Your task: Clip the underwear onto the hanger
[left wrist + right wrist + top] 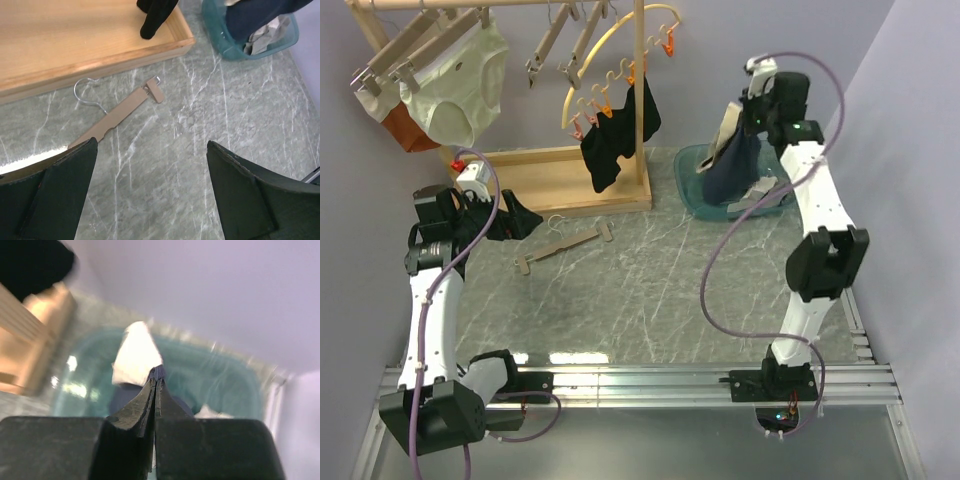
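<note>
The navy briefs [733, 162] with a tan waistband hang from my right gripper [752, 98], which is shut on their top edge above the teal basket [692, 185]. In the right wrist view the gripper [157, 376] pinches dark cloth, and the waistband [134, 352] shows blurred above it. A light-wood bar hanger [563, 242] with a wire hook lies flat on the table; it also shows in the left wrist view [116, 114]. My left gripper [517, 219] is open and empty just left of the hanger, hovering over the table [152, 187].
A wooden rack base [560, 178] stands at the back left, with cream briefs [460, 85] and spare wood hangers [560, 38] on its rail. A curved yellow hanger [620, 70] holds a black garment [616, 135]. The basket holds more cloth [265, 37].
</note>
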Robot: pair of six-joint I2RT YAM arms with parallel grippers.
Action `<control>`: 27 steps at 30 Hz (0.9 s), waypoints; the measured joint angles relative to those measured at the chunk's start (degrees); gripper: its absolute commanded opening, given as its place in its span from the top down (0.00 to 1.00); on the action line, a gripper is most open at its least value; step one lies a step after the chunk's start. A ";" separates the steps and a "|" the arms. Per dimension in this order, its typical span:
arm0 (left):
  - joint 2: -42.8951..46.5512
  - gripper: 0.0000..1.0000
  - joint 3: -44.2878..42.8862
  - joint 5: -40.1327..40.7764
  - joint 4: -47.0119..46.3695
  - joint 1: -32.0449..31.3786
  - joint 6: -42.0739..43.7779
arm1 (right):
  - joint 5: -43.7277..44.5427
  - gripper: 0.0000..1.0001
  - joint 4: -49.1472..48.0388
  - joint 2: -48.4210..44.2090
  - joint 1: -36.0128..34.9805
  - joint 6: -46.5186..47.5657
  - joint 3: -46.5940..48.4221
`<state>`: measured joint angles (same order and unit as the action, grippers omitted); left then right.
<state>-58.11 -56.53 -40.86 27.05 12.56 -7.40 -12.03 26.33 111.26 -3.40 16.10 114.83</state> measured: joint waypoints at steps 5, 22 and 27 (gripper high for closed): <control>1.38 0.04 -0.02 -0.79 -1.68 0.00 -0.35 | -3.48 1.00 2.36 -7.10 -0.44 0.50 2.38; 2.89 0.08 -0.02 -2.80 -2.36 -5.27 2.34 | -7.74 1.00 12.31 -32.35 -6.34 -0.02 -19.98; 2.89 0.08 0.00 -2.40 -2.38 -6.16 2.45 | -4.09 1.00 15.06 -34.16 -6.95 -0.22 -26.16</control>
<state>-55.22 -56.53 -43.27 24.67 6.39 -4.95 -16.12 41.39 77.10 -10.35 15.88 88.66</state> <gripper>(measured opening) 0.926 0.007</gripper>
